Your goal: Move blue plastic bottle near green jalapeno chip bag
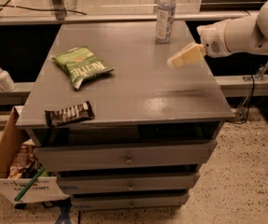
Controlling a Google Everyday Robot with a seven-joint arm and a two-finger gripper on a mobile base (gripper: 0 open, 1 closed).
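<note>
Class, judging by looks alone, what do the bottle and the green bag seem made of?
Blue plastic bottle: probably clear glossy plastic; its bluish body is see-through. Green jalapeno chip bag: likely thin film, creased and shiny. The tool hovers right of the bottle.

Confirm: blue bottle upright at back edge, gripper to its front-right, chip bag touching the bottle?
Not touching: camera view shows the chip bag lying apart, left of the blue bottle and nearer the front. Upright at back, gripper to its front-right: correct.
</note>
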